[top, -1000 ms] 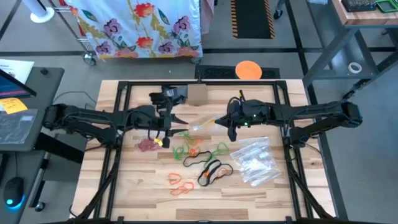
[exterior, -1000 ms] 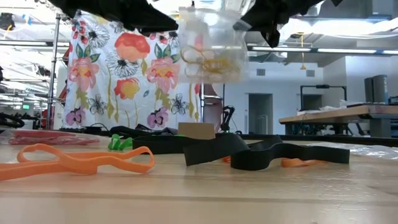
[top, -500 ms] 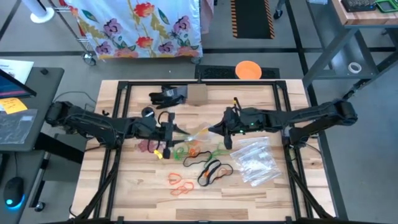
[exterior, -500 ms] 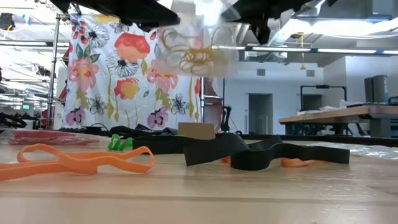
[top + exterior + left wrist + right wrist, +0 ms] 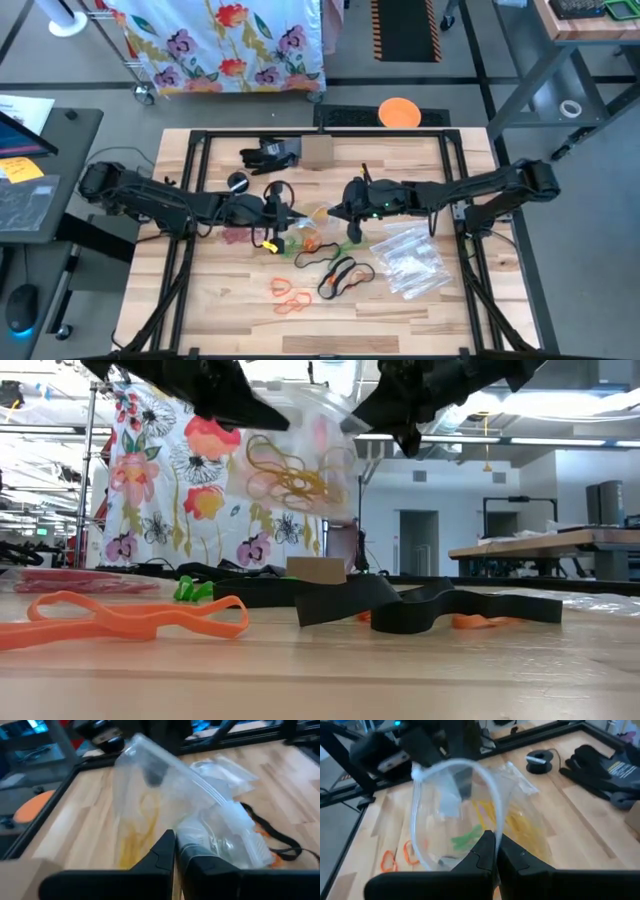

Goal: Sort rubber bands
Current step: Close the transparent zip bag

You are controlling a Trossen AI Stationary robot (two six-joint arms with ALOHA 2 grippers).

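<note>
Both hands, left hand [image 5: 283,214] and right hand [image 5: 347,207], clamp the zip bag [image 5: 295,470]; uneven pulling could spill its yellow rubber bands [image 5: 288,478].

We see 2 slender, matte black robot arms built of tubular links with bulkier rounded joints. The left arm [image 5: 160,200] carries thin black cables looped along its links, and a small yellow mark shows near its black gripper [image 5: 283,217]. The right arm [image 5: 480,185] matches it in colour and shape, with a small green light glowing near its wrist behind its black gripper [image 5: 340,212]. In each wrist view, 2 dark, smooth, wedge-shaped fingers [image 5: 165,852] taper toward narrow tips [image 5: 487,847].
</note>
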